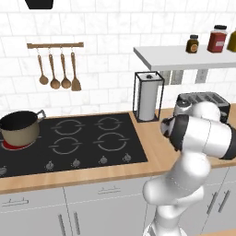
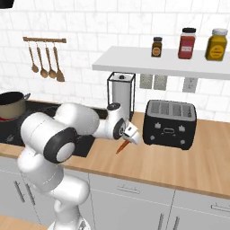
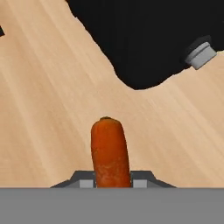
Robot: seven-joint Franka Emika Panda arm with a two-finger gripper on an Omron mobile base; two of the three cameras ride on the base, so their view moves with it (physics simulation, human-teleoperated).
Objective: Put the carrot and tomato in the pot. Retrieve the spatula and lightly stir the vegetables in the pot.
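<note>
One carrot [image 3: 109,148] is sitting clamped in my hand [image 2: 126,143], jutting ahead between the fingers (over the bench [image 3: 39,109]), ready for the pot [image 1: 19,126].

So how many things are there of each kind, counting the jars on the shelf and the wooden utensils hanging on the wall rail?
Jars on the shelf: 3
Hanging wooden utensils: 4
Total: 7
</note>
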